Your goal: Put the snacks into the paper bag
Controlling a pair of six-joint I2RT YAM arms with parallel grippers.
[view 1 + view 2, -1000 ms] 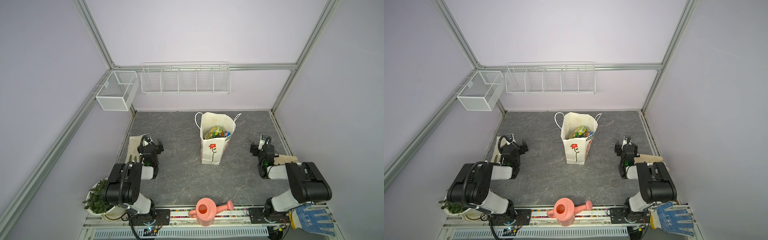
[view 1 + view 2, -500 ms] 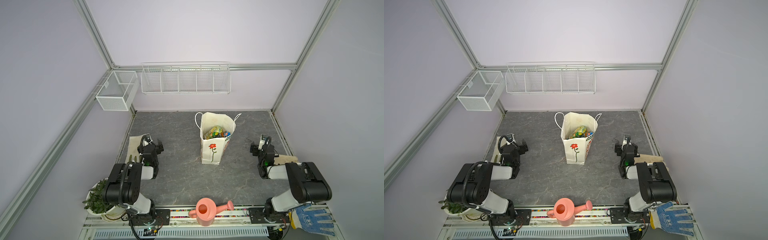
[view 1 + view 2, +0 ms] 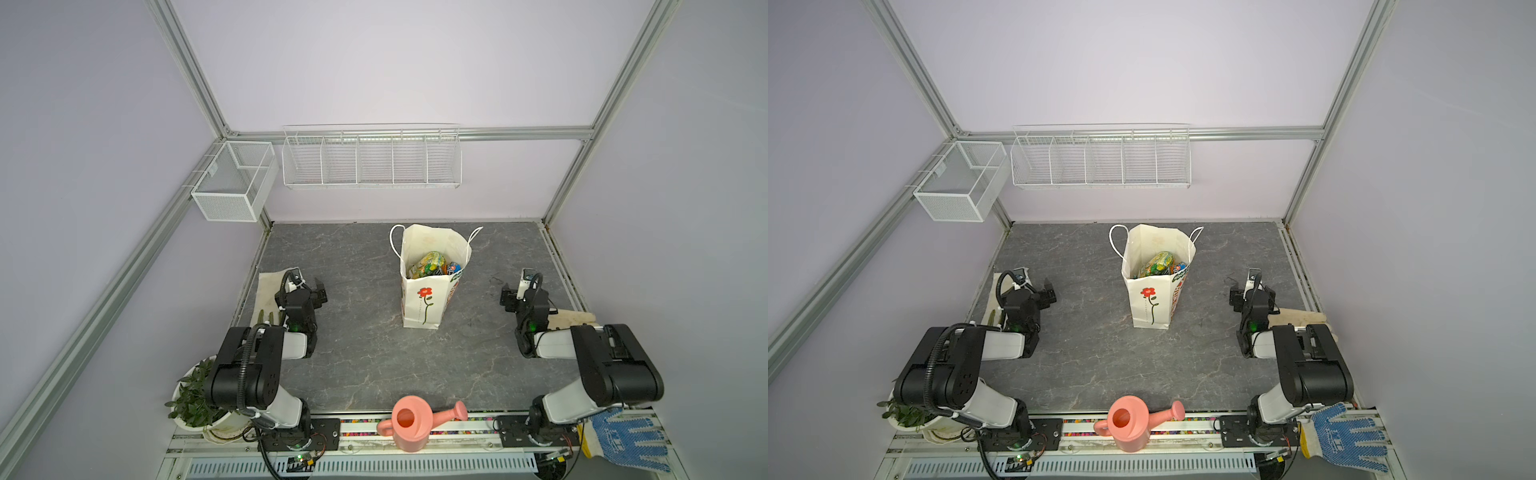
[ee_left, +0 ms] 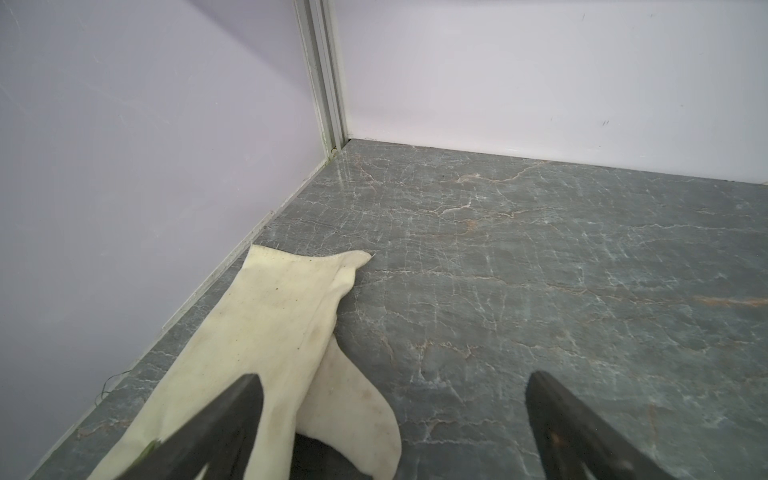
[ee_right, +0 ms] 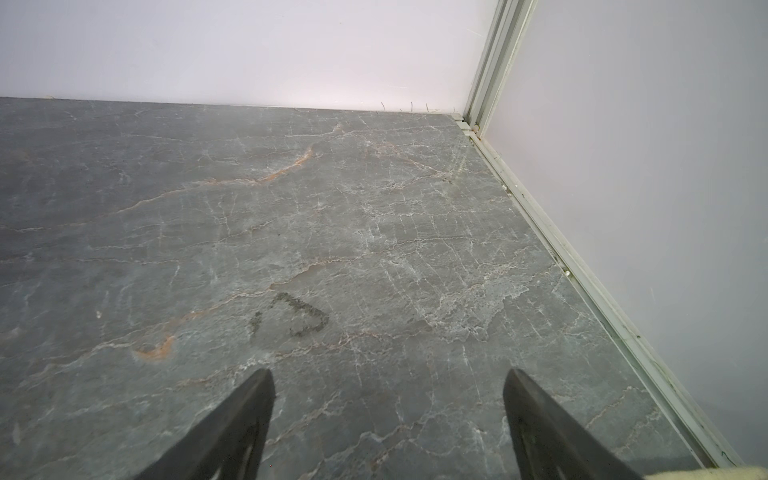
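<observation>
snacks (image 3: 432, 264) inside upright paper bag (image 3: 423, 303), packets heaped.

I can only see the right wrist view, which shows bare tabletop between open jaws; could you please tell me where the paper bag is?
Observer: The paper bag stands upright in the middle of the table, its top open.
Operator: Thank you. Are any snacks lying outside it?
Observer: I see none outside; the snacks show inside the bag's open top.
Operator: And the left gripper, please?
Observer: The left gripper is open and holds nothing, over the edge of a cream cloth glove beside the wall.
</observation>
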